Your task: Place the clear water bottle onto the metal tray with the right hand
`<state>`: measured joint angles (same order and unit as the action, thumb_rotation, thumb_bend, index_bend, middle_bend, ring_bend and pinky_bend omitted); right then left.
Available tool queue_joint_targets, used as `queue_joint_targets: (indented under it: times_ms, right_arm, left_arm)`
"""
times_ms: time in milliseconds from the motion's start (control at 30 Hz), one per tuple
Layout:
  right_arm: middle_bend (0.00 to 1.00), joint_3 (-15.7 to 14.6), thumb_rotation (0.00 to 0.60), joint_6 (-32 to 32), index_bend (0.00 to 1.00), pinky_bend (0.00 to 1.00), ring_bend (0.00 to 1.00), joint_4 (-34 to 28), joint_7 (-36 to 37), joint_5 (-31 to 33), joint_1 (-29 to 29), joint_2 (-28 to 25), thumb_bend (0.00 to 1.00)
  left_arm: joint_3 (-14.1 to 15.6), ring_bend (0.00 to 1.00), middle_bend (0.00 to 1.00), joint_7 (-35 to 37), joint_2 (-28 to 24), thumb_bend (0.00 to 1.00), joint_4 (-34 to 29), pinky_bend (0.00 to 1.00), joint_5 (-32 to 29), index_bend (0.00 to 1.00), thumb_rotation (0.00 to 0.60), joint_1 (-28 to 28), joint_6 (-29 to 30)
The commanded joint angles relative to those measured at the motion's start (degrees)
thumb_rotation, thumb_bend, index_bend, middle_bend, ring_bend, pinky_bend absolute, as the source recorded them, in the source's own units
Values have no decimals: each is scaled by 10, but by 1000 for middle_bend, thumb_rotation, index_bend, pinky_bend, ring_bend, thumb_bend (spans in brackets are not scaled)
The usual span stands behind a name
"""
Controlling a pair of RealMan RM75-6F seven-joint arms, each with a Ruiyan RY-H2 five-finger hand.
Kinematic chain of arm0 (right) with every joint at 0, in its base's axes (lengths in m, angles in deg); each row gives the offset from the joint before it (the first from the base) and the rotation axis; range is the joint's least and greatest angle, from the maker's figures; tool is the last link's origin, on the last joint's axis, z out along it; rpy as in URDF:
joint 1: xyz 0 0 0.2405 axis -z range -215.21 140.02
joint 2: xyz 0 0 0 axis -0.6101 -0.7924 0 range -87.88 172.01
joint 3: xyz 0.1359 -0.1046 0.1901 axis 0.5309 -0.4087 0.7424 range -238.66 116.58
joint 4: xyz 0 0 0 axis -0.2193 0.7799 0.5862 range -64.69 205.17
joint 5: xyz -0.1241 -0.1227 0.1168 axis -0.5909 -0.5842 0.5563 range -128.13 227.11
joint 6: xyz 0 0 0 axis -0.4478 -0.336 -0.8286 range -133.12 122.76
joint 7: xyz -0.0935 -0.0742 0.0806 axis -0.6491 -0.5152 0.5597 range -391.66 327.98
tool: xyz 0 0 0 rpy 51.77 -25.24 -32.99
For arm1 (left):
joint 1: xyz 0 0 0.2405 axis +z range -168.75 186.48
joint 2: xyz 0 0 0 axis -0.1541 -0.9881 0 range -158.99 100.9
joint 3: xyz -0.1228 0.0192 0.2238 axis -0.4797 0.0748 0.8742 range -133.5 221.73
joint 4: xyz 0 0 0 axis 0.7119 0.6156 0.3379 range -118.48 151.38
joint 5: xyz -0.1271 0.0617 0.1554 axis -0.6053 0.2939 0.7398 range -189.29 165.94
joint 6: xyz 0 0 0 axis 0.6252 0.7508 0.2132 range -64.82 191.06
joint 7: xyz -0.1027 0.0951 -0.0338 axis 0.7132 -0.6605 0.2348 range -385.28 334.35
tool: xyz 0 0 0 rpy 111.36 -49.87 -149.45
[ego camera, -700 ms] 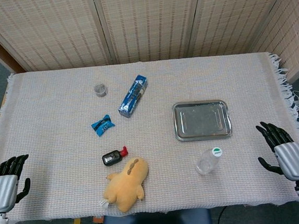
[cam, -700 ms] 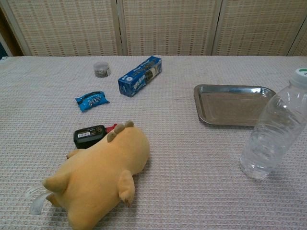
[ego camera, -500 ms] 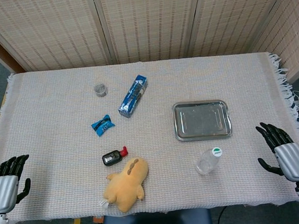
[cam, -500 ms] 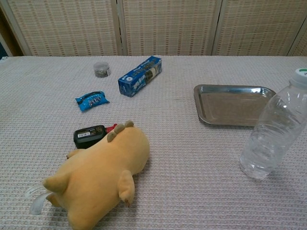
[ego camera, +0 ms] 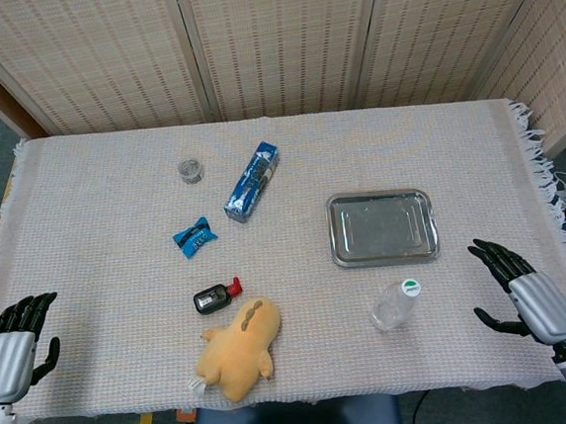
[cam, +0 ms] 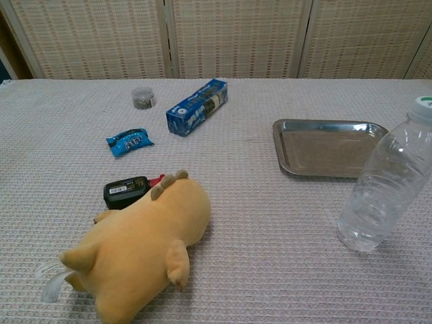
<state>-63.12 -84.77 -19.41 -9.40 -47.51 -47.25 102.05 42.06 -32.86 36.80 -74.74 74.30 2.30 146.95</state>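
Now we reach: our right hand (ego camera: pixel 526 290), fingers apart and empty, must close on the clear water bottle (ego camera: pixel 394 304) near the table's front edge, beside the metal tray (ego camera: pixel 381 226).

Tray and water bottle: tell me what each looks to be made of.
The tray looks like bare metal, probably stainless steel: grey, dull-shiny, with a rolled rim and faint reflections. The water bottle looks like thin clear plastic: you see the cloth through it, its wall is ribbed, and its cap is white and green.

Yellow plush toy (ego camera: pixel 239 349); blue box (ego camera: pixel 252 181); green-capped clear bottle (ego camera: pixel 395 305); silver tray (ego camera: pixel 380 226)
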Motion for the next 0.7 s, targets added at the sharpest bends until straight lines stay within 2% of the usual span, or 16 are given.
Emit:
queue_joint_targets:
  times_ms: [33,100,200,333,600,633,700]
  right_arm:
    - [0,-32,600,77,0,131,0,14,175,-45,-65,-25,45]
    - [0,-37,600,99,0,131,0,29,236,-58,-91,-20,44]
    - [0,-45,600,117,0,131,0,46,288,-79,-120,-10,34]
    - [0,-47,600,121,0,131,0,52,296,-92,-142,3,17]
    - [0,-40,600,142,0,131,0,47,320,-77,-180,33,0]
    - [6,-38,600,142,9,131,0,48,322,-72,-181,39,0]
    - [82,-30,600,139,129,167,3,52,322,-56,-181,53,0]
  left_arm:
    - [1,97,134,6,-1,524,1,156,2,120,600,0,-1]
    - [2,97,134,11,-2,525,0,157,-2,124,600,-1,-5]
    - [2,97,135,13,-4,525,-1,158,-4,124,600,-1,-8]
    - [3,98,136,13,-5,524,-1,159,0,124,600,-1,-7]
    - [5,98,136,18,-7,524,-2,158,4,125,600,-1,-5]
    - [5,98,136,18,-7,524,-1,158,4,125,600,-1,-5]
    - [5,98,137,22,-8,525,-2,158,3,125,600,-1,-5]
